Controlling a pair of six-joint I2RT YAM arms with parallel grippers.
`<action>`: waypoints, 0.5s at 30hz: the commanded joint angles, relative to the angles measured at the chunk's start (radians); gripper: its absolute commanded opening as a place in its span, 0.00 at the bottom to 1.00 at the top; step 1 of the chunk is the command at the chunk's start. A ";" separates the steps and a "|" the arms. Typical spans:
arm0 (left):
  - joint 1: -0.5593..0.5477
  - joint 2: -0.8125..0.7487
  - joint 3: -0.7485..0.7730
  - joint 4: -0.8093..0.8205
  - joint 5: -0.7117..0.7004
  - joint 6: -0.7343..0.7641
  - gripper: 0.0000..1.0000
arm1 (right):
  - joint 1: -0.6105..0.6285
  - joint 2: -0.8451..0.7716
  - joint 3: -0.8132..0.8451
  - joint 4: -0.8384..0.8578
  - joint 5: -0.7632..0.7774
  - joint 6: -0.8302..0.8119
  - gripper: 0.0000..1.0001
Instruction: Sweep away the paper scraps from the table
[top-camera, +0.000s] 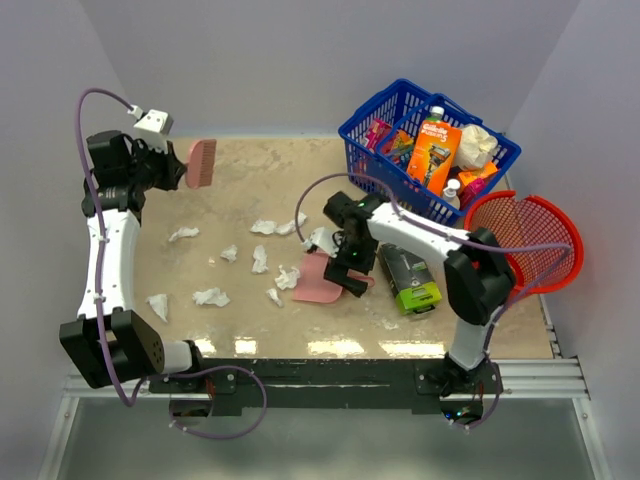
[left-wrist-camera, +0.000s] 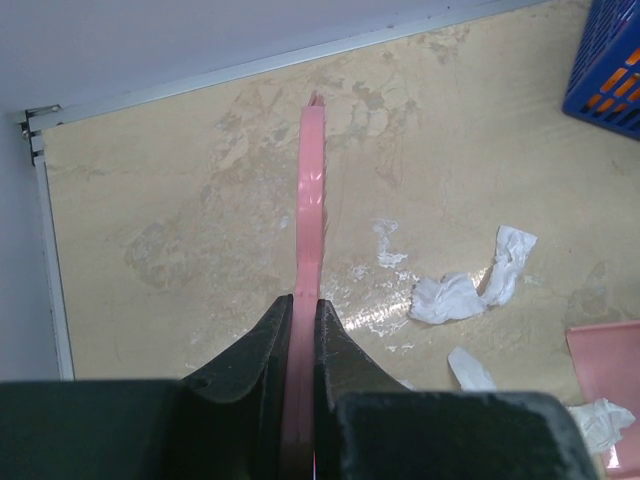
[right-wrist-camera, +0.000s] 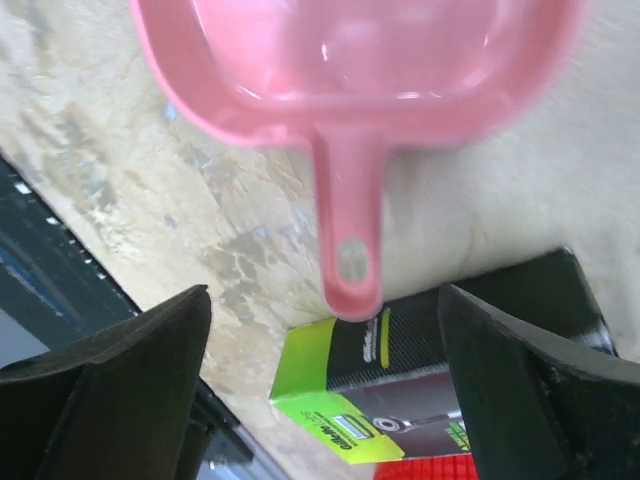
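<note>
1. The desk was a beige square with a mottled, sandy stone look and a black rail along its near edge.
2. A blue basket full of packaged goods stood at the far right corner.
3. A red mesh basket overhung the right edge, just beside the blue one.
4. A pink dustpan lay flat near the middle of the desk. The right pincer hung over its handle, released, with its fingers spread wide on either side of the handle and touching neither side.
5. A green and black box lay just right of the dustpan, with the handle's tip at its edge.
6. A pink brush was held above the far left part of the desk, clenched edge-on in the left pincer.
7. The paper scraps were small, white, crumpled bits like tissue, each far smaller than the dustpan. They lay scattered over the left and centre of the desk. One lay against the dustpan's left lip, another close to the right arm, and the rest spread from close beside the dustpan to near the left edge.
</note>
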 joint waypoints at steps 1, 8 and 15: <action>0.006 -0.012 0.002 0.066 0.040 -0.017 0.00 | -0.174 -0.181 -0.052 0.105 -0.304 -0.113 0.98; 0.008 -0.004 0.010 0.065 0.037 -0.018 0.00 | -0.212 -0.337 -0.269 0.199 -0.403 -0.457 0.89; 0.008 -0.015 -0.006 0.057 0.030 -0.012 0.00 | -0.214 -0.399 -0.417 0.395 -0.405 -0.448 0.82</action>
